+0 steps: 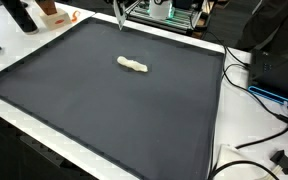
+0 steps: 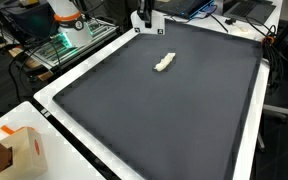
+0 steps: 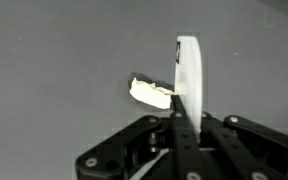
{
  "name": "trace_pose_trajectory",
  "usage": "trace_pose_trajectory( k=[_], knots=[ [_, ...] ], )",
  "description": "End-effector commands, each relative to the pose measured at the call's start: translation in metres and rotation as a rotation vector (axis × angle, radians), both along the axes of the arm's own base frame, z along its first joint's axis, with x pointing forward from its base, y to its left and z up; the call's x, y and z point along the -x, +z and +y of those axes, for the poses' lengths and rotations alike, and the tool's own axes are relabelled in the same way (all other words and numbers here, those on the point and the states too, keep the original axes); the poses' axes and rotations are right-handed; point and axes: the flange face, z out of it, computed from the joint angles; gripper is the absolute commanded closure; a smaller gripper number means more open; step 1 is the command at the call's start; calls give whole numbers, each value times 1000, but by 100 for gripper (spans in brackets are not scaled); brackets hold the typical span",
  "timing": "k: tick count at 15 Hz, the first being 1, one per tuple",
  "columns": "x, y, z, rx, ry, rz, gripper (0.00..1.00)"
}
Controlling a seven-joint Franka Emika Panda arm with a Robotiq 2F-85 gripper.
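We see the tool (image 3: 187, 122) pinched shut on a flat white piece (image 3: 188, 70) at the far edge of the dark mat (image 1: 104, 110), the cream lump (image 1: 133, 66) lying apart mid-mat, and we judge that so narrow a grip could let the piece twist or slip.

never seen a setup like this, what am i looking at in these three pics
You are seeing a robot arm from three cameras. Two stand outside the robot and look at a dark mat from different sides. The third sits on the arm's wrist and looks past its gripper, the black part that grasps things. On the mat lies one small cream lump; what it is I cannot tell. The gripper seems to hold a white flat piece, which sticks out in front of it.
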Motion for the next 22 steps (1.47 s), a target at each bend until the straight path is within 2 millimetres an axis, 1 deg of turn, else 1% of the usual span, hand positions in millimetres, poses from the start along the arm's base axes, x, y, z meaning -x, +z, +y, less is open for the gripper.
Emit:
trace_pose_trajectory(
  k=[1, 3, 4, 5, 7, 12, 13, 15, 19, 22],
  knots=[
    [5, 10, 19, 103, 102, 15, 99],
    [6, 12, 28, 138, 184, 36, 99],
    [9, 14, 33, 115, 261, 71, 99],
    [3, 7, 28, 105, 173, 31, 96],
    [5, 10, 35, 100, 226, 55, 96],
    [5, 11, 35, 98, 244, 60, 96],
    [5, 11, 35, 98, 244, 60, 99],
    [2, 1, 50, 131, 203, 70, 99],
    [-7, -13, 81, 193, 80, 8, 99],
    [-12, -26, 97, 269, -23, -19, 99]
  ],
)
